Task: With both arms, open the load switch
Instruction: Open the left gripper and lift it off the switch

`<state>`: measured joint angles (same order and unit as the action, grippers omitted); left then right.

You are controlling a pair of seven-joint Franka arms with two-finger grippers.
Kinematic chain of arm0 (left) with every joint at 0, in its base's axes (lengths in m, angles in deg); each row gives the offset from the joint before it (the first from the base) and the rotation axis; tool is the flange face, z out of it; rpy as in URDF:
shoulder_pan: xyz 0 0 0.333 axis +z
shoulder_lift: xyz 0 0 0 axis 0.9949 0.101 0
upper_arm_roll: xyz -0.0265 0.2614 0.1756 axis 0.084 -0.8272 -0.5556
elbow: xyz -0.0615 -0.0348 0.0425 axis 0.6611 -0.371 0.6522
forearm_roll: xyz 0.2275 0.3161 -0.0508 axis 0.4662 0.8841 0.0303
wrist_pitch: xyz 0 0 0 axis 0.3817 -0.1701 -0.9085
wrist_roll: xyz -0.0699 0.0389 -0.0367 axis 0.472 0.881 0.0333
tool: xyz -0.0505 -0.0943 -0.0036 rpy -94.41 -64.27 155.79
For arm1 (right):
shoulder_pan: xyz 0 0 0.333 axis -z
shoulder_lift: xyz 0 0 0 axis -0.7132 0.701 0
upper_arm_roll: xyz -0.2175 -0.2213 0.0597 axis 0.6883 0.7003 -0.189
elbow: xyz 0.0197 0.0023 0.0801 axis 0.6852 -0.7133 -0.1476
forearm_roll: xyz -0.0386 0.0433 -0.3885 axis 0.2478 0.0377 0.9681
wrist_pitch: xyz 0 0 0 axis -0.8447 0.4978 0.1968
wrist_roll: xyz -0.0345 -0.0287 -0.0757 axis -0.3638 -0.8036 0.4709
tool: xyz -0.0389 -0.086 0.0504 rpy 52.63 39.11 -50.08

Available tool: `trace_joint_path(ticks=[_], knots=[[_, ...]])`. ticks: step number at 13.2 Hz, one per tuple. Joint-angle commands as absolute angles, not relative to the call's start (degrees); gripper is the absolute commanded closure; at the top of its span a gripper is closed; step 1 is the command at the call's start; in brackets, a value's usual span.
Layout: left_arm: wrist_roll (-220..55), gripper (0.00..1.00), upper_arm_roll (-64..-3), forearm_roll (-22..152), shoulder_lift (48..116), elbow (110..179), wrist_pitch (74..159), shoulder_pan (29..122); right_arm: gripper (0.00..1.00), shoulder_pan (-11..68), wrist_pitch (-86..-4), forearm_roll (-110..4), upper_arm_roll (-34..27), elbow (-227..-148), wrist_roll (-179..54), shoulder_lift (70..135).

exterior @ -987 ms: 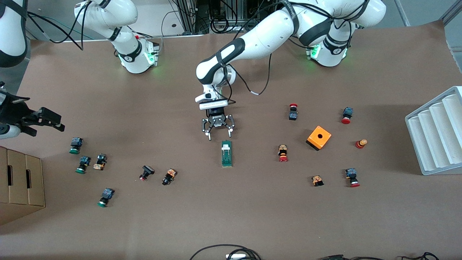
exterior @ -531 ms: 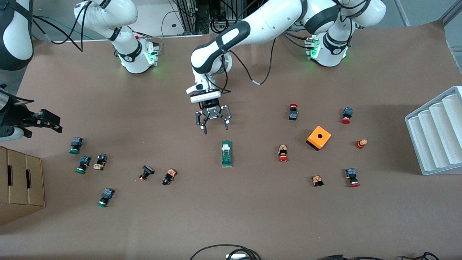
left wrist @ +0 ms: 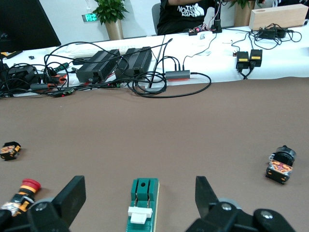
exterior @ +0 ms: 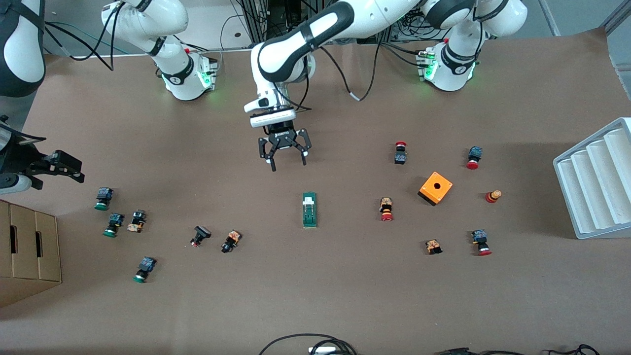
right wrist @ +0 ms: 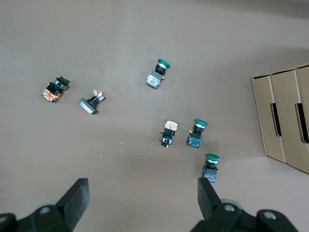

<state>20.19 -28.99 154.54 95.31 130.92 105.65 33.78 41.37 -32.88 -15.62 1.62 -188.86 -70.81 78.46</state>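
- Dark-green, with a white piece at its end toward the robots' bases, the load switch (exterior: 309, 209) lies flat on the brown table (exterior: 345, 296), roughly mid-table, well apart from every push-button.
- Your left gripper (exterior: 285, 157) hangs above bare table at about 11 o'clock from the switch in the front view, jaws spread wide, holding nothing.
- In the left wrist view the switch (left wrist: 142, 203) sits between the left gripper's fingers (left wrist: 72, 195), white piece nearest the camera, so you are lined up along its length.
- Your right gripper (exterior: 59, 162) waits, open and empty, at the right arm's end of the table, over the green-capped push-buttons (right wrist: 198, 133) beside the cardboard box (exterior: 29, 246).
- For a clean start, I judge you should bring one gripper straight down to pinch the green body across its narrow width, keeping it flat.
- Bring the other arm in for the white piece only once the body is pinned.
- Watch that the two wrists do not crowd each other over so small a part.
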Motion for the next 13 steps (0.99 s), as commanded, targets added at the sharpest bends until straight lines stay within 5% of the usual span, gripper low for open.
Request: trace_joint_path(ticks=[1,13], knots=[[15.11,0.00,-29.08,150.48,90.71,132.47,106.81,35.15,0.00,41.54,-32.79,-16.37,1.64,-187.37,-70.96,79.37],[-0.46,0.00,-29.08,137.99,80.68,132.47,114.19,41.74,0.00,40.83,-33.66,-16.46,1.55,-187.37,-70.96,79.46]])
